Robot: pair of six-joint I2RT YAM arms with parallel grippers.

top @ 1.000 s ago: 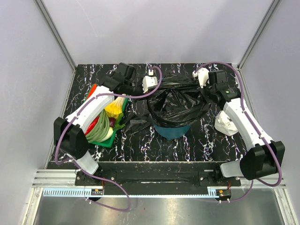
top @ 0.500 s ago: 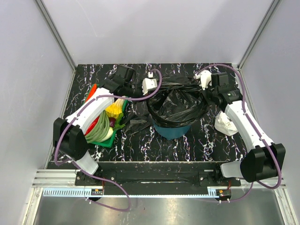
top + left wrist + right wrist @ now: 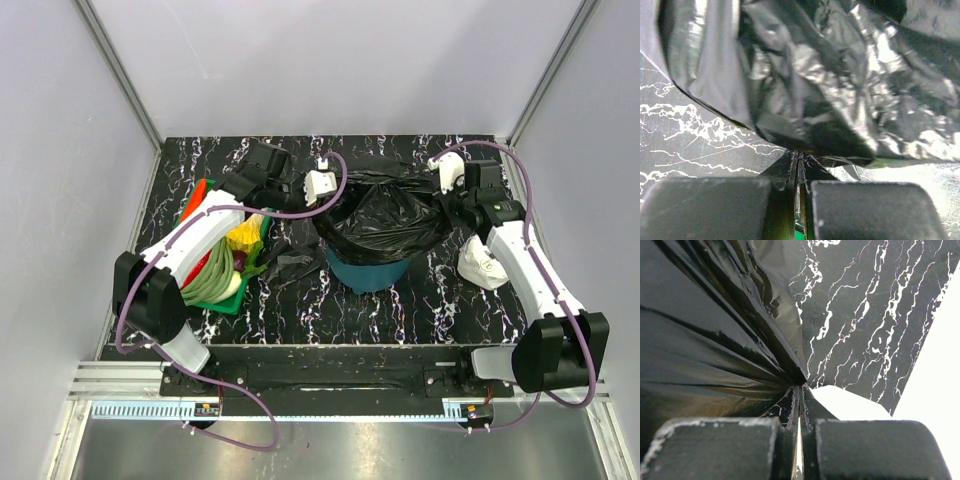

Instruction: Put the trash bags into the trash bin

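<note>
A large black trash bag is draped over the teal trash bin in the middle of the table and hides its rim and mouth. My left gripper is shut on the bag's left edge, and the film is pinched between its fingers. On the other side, my right gripper is shut on the bag's right edge, with the film pulled taut into pleats. A smaller crumpled black trash bag lies on the table just left of the bin.
A shallow green tray of vegetables sits under the left arm at the table's left. A white object lies right of the bin beside the right arm. Grey walls close in the table at the back and sides.
The right gripper has moved right, pulling the bag's edge with it. The bag's open mouth is still loose and crumpled over the bin. The left gripper has barely moved.
</note>
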